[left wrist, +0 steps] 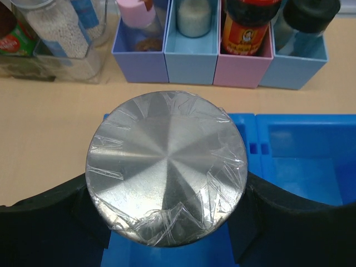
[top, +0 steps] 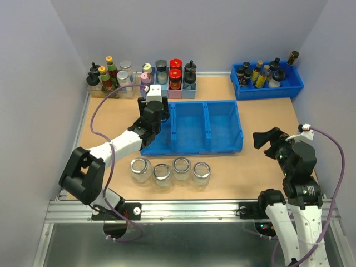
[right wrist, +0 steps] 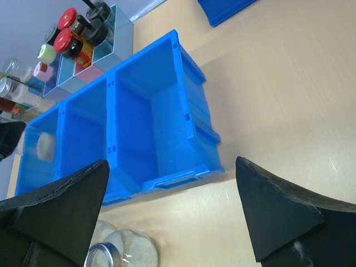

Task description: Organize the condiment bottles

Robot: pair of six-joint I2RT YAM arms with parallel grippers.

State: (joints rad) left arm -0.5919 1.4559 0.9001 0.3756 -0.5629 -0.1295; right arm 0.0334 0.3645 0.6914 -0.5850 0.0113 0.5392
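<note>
This is a robot test cell in a lab, not a kitchen. Plain pale walls (top: pixel 33 67) box in a bare wooden tabletop (top: pixel 261 172), and an aluminium rail (top: pixel 194 207) carries two cabled arms, the left arm (top: pixel 111 147) and the right arm (top: pixel 295 167). Blue plastic bins (top: pixel 222 127), pastel holders (top: pixel 175 93) and glass jars (top: pixel 162 173) stand in neat rows.

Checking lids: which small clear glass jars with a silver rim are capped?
The jar clamped in the left gripper over the blue plastic bin, under a flat silver lid; the four jars in the near row are capped too.
</note>
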